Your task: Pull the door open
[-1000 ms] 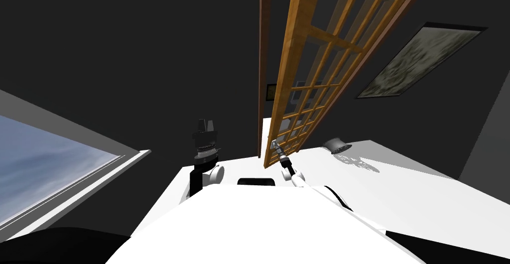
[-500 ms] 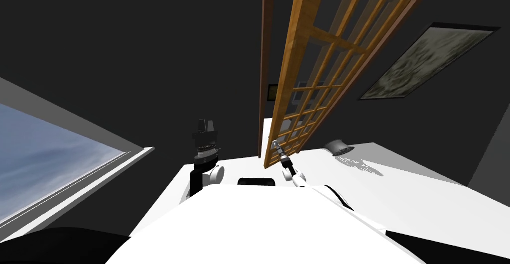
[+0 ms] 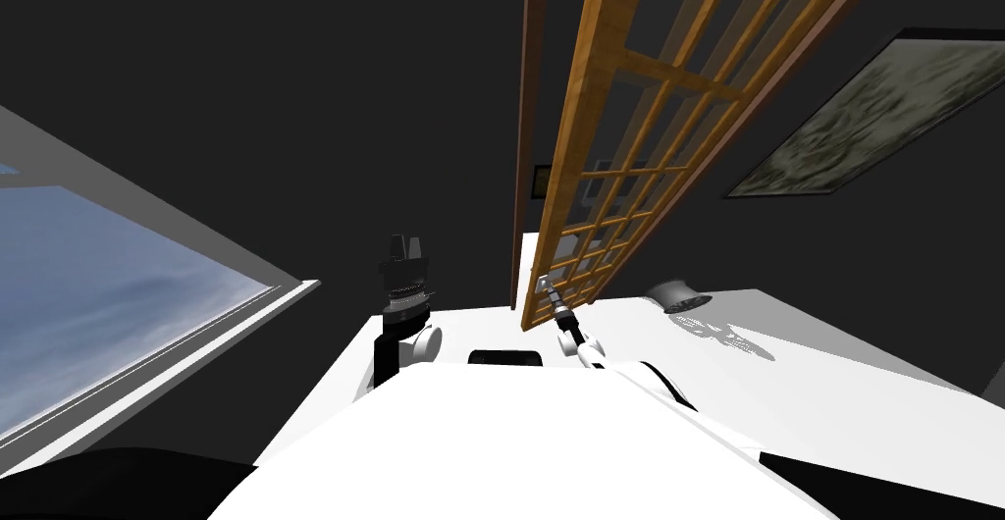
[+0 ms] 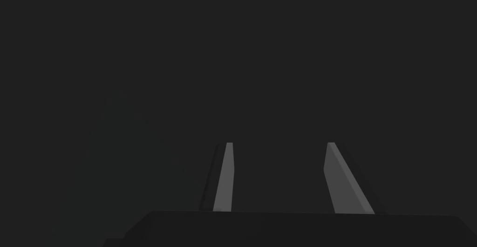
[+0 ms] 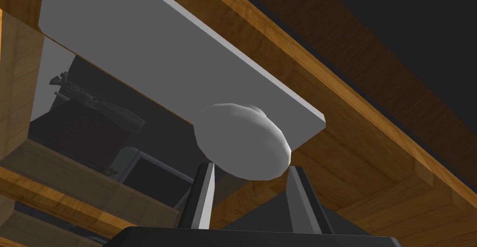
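Just right of centre in the head view, the wooden lattice door (image 3: 574, 131) stands partway off its dark jamb (image 3: 525, 151), running from the middle to the upper right of the frame. At its lower end the right gripper (image 3: 542, 285) has the round grey knob (image 5: 242, 141), its 2 fingers (image 5: 205, 188) clamped on the knob's opposite sides. The knob sits on a grey plate (image 5: 177, 58) fixed to the door's wood.

The step in hand looks like the pull itself, with the door partly open. To do it well, the hand should follow the arc of the door's edge rather than drag straight back, and keep the clamp square, since a rounded knob could slip from thin blades.

The left gripper (image 3: 405, 249) hangs left of centre, jaws apart and holding nothing, clear of the swing. A window (image 3: 118, 298) takes the left of the frame and a framed picture (image 3: 864, 122) hangs at upper right. A small dark object (image 3: 677, 295) lies on the pale floor (image 3: 834, 367) right of centre, possibly within the door's sweep.
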{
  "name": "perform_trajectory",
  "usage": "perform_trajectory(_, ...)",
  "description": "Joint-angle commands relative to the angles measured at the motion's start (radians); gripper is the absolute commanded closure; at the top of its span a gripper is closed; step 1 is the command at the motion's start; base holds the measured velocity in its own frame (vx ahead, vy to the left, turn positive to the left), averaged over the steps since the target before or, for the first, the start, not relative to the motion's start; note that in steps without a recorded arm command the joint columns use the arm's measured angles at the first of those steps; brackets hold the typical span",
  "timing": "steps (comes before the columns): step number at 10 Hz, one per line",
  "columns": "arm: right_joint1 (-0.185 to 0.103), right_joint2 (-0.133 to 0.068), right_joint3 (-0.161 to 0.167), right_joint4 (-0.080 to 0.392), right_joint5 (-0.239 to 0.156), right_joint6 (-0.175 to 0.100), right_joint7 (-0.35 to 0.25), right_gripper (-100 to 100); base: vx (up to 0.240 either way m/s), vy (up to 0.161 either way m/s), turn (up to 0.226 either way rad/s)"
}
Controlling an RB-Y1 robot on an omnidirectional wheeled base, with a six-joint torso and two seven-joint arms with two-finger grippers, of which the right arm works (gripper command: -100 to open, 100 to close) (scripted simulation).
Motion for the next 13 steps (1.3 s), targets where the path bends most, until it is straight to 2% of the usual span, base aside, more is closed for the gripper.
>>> perform_trajectory(1, 0.023, 0.014, 0.017, -0.027, -0.006, 0.013, -0.050, 100, -0.054, -0.038, 0.125)
perform_trajectory(2, 0.023, 0.014, 0.017, -0.027, -0.006, 0.013, -0.061, 100, -0.035, -0.038, 0.044)
perform_trajectory(3, 0.026, 0.011, 0.019, -0.031, -0.016, 0.015, -0.097, 100, -0.034, -0.026, 0.105)
perform_trajectory(4, 0.026, 0.011, 0.019, -0.031, -0.016, 0.015, -0.097, 100, -0.025, -0.017, 0.079)
perform_trajectory(6, 0.034, 0.007, 0.024, -0.038, -0.038, 0.019, -0.162, 100, -0.030, -0.035, 0.144)
perform_trajectory(7, 0.034, 0.007, 0.024, -0.038, -0.038, 0.019, -0.170, 100, -0.036, -0.034, 0.059)
perform_trajectory(8, 0.038, 0.004, 0.027, -0.042, -0.051, 0.021, -0.210, 100, -0.047, -0.036, 0.110)
perform_trajectory(10, 0.043, 0.001, 0.030, -0.047, -0.064, 0.023, -0.250, 100, -0.054, -0.045, 0.121)
perform_trajectory(12, 0.047, -0.002, 0.032, -0.073, -0.077, 0.025, -0.290, 100, -0.048, -0.026, 0.079)
perform_trajectory(13, 0.052, -0.005, 0.035, -0.056, -0.091, 0.028, -0.326, 100, -0.045, -0.037, 0.128)
